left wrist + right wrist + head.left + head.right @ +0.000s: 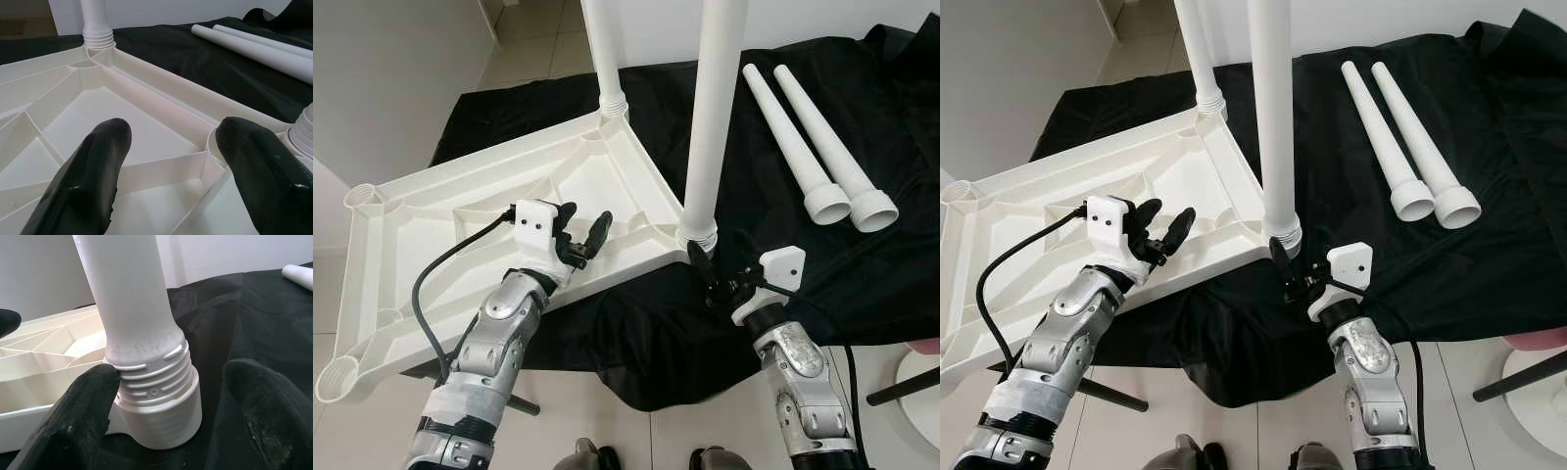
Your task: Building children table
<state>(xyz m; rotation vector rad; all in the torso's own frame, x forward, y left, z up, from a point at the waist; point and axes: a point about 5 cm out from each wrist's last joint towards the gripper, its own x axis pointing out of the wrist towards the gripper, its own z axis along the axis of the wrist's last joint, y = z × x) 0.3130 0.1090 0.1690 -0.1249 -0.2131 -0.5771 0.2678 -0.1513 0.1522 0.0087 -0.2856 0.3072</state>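
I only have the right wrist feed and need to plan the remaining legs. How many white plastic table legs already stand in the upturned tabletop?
Observer: Two. Besides the white plastic leg at your right end effector, a second upright leg stands in the far corner socket.
Operator: Any spares?
Observer: Two loose white legs lie side by side on the black cloth, to the robot's right.
Operator: And the left arm?
Observer: The left end effector is open over the ribbed white tabletop, near its front edge.

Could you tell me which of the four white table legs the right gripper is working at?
The upright leg in the tabletop's near corner; the right gripper straddles its threaded base, jaws open. Another stands at the far corner; two lie loose.
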